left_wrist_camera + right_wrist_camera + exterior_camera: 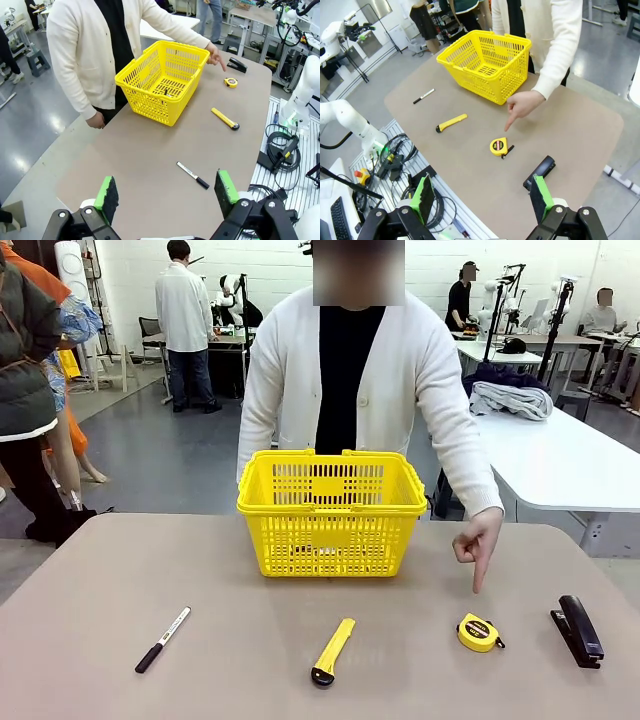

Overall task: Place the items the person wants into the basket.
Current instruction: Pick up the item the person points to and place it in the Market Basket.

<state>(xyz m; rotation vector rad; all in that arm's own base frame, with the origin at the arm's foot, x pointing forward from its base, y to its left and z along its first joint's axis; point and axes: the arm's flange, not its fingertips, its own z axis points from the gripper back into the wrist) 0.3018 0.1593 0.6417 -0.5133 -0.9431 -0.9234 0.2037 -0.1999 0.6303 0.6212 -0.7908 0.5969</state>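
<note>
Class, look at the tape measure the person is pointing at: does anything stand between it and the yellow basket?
Yes: the person's pointing hand hovers between the tape measure and the near wall of the basket. Nothing else lies on that path.

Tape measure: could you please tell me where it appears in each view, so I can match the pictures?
Front view: tape measure lower right, between the utility knife and the stapler.
Left wrist view: tape measure upper right, near the stapler.
Right wrist view: tape measure centre, under the pointing hand.
Shared landmark: the yellow basket.
</note>
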